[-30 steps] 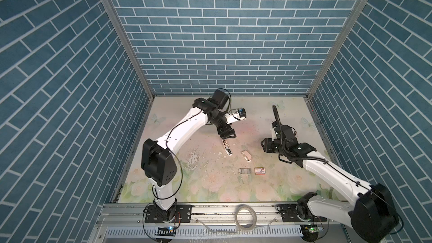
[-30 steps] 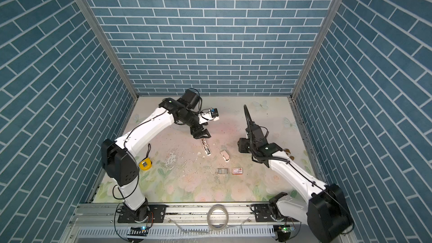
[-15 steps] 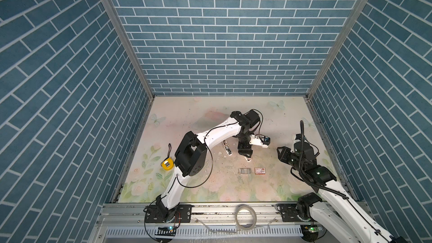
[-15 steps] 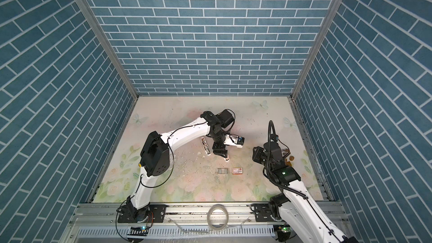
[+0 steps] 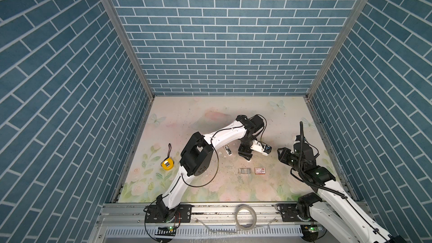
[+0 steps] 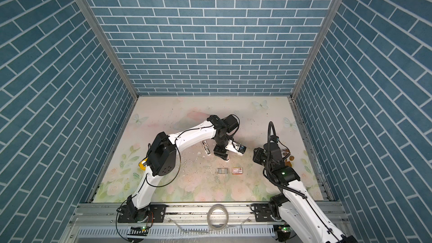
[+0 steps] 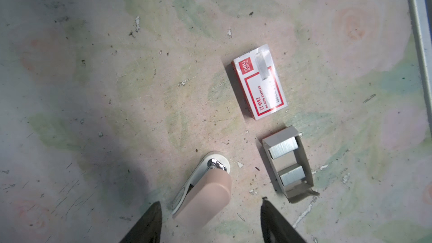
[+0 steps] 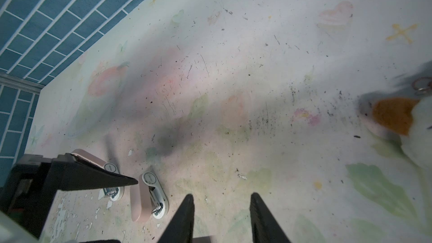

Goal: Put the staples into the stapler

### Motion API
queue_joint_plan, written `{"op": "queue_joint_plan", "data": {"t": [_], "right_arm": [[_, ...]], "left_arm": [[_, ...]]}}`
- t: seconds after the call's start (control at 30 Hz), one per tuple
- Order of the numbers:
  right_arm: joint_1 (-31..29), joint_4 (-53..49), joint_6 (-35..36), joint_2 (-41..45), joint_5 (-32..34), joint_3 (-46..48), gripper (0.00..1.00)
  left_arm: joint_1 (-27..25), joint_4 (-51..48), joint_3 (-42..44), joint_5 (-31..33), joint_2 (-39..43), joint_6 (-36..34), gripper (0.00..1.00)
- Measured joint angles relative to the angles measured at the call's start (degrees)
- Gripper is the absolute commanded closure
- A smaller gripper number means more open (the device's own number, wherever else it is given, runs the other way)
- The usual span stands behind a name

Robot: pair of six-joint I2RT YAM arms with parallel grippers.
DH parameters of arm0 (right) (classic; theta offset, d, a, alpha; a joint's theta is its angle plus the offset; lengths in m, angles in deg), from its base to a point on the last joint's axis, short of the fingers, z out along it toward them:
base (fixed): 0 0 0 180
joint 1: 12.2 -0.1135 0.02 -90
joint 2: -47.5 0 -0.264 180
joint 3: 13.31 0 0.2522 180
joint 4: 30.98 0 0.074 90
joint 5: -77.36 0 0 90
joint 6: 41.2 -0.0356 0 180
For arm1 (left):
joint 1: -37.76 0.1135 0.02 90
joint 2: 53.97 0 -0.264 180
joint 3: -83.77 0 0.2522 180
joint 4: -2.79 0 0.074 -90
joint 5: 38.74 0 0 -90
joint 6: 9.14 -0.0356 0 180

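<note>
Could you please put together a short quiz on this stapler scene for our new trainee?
1. True or false: the red-and-white box lies inside the open cardboard tray.
2. What does the left gripper straddle in the left wrist view? A) the pink stapler; B) a pen; C) a pair of scissors.
3. How many blocks of staples show in the tray?

Key
1. False: the box lies beside the tray, apart from it.
2. A: the jaws stand open on either side of the stapler.
3. Two.
</note>
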Motion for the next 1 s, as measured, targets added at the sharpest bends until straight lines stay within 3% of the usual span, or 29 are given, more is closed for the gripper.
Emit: {"op": "queue_joint_plan", "data": {"t": [0.3,0.5,0.73,0.87,1.0], "right_arm": [[0.11,0.92,-0.02,-1.27,-0.15,0.48,0.60],[0.11,1.36,-0.02,-1.51,-0.17,0.59,0.61],[0.13,2.10,-0.17,-2.45,-0.31,0.70,0.61],[0.20,2.62,-0.31,-2.58,-0.48,1.42,0.62],[0.22,2.82,-0.39,-2.91,-0.66,1.75,0.61]], "left_arm": [[-0.57,4.33,5.62,2.08,0.00,-1.68,0.44],[-0.66,6.69,6.12,2.82,0.13,-2.03,0.62],[-0.68,7.89,6.29,3.15,1.01,-1.36,0.70],[-0.70,7.93,6.43,3.15,1.44,-1.03,0.69],[-0.79,8.11,6.67,3.15,1.53,-0.70,0.61]]}}
